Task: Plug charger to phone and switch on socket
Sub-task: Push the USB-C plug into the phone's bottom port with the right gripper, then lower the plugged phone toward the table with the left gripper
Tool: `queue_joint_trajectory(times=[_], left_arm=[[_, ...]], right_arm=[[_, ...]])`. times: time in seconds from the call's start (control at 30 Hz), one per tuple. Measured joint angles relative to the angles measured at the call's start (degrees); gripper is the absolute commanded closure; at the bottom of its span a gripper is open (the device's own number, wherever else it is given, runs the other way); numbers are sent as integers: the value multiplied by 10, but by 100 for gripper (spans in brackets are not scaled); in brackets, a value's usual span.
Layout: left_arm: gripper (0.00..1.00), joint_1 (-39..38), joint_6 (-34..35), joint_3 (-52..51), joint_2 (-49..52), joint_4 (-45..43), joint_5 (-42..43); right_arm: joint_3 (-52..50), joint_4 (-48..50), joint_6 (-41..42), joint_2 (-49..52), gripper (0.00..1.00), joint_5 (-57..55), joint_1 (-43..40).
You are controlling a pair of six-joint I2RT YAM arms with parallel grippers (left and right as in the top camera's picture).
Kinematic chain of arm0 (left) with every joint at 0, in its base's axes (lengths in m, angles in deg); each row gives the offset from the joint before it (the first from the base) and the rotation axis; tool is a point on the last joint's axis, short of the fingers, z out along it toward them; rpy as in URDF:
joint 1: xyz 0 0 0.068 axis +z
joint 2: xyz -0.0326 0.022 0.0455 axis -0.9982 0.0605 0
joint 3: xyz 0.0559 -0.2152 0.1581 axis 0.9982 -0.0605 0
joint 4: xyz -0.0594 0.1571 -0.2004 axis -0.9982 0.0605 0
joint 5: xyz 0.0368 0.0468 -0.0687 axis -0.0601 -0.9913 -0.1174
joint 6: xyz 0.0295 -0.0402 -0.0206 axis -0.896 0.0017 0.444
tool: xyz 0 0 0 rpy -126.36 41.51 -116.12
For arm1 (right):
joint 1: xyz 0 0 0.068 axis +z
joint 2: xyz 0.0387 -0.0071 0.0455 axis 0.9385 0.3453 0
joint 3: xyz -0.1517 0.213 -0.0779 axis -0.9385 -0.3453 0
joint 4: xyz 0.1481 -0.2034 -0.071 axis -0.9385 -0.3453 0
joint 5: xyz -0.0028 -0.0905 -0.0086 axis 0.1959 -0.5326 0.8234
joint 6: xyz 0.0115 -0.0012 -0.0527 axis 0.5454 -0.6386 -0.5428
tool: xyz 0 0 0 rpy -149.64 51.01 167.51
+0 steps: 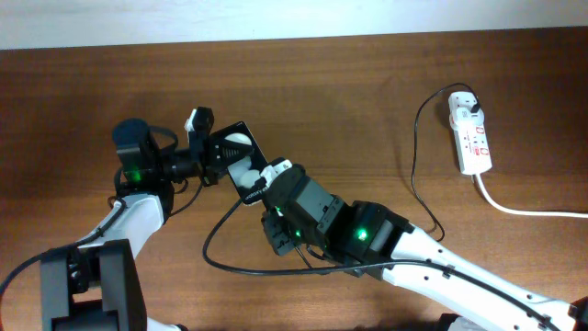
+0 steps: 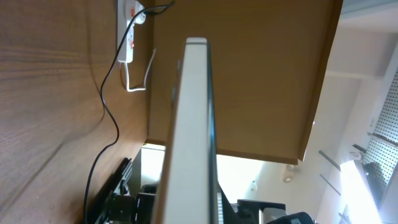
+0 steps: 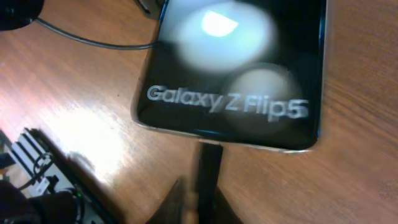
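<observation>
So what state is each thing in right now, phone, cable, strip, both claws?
phone: clamped by left gripper
charger: adapter in socket, tip at phone's edge, not clearly inserted
socket: switch position too small to tell
left gripper: shut on phone
right gripper: opening at charger tip

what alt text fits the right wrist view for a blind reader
A black Galaxy Z Flip5 phone fills the view over a wooden table. A dark charger connector meets the middle of its near edge; a black cable curves past top left.
</observation>
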Motion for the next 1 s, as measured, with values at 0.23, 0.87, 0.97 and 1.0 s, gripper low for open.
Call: queue_joint_trajectory(times=[0.23, 0.87, 0.97, 1.0], left_arm=[[100, -21, -21, -1, 0, 0, -34], [100, -127, -320, 57, 6, 296, -352], [100, -130, -392, 149, 15, 419, -386], [100, -130, -421, 195, 31, 467, -393]], right_arm=[[6, -59, -9, -8, 17, -12, 3], [23, -168, -12, -247, 1, -105, 3], [24, -180, -10, -249, 1, -114, 3], [24, -180, 1, -249, 1, -115, 3]])
